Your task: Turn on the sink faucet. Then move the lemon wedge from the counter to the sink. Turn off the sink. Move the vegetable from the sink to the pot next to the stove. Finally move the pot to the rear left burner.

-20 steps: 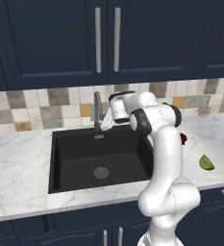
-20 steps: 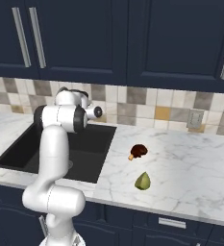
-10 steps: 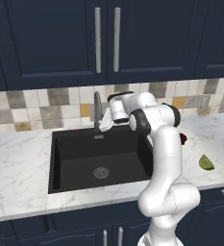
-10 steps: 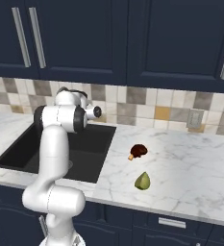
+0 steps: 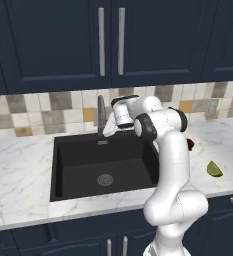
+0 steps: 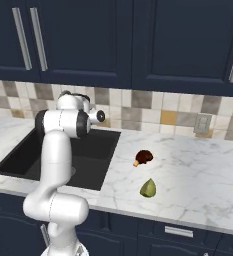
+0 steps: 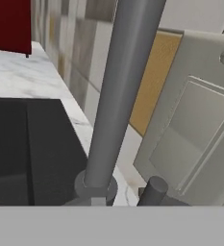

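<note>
With the gripper (image 5: 108, 129) at the faucet (image 5: 101, 114), jaw state indeterminate, no water ran, and the wedge (image 5: 214, 169) remained on the counter (image 5: 18, 165) at 3 o'clock of the sink (image 5: 104, 165).

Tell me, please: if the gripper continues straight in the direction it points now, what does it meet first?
Most likely the sink faucet. In the hand view its grey spout stands right ahead, very close, with the tiled wall behind it. In the left base view the gripper sits beside the spout. Depth is unclear, so contact may exist already.
</note>
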You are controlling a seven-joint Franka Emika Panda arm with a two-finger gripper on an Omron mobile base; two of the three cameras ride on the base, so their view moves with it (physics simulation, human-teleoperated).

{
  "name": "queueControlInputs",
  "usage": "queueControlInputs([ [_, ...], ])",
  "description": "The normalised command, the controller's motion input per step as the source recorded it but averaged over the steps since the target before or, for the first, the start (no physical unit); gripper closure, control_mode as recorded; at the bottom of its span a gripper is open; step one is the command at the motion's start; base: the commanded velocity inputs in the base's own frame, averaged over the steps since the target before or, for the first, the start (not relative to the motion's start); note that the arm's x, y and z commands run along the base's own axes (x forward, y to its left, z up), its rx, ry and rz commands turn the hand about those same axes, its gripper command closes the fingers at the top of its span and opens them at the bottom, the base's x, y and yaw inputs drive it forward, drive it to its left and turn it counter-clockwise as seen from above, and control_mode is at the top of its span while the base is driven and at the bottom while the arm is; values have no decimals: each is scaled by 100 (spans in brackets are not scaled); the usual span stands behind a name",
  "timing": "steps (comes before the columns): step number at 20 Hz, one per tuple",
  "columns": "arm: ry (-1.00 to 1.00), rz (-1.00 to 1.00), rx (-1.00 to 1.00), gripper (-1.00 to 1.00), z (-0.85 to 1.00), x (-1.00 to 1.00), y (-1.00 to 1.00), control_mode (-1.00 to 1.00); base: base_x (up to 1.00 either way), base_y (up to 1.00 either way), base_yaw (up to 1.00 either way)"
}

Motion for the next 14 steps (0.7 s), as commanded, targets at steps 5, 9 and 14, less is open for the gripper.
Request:
queueControlInputs([
  [5,1,-1,0,100,0,19,-16,-100,0,0,0],
  [9,2,-7,1,100,0,23,-40,-100,0,0,0],
  [14,0,-7,3,100,0,22,-54,-100,0,0,0],
])
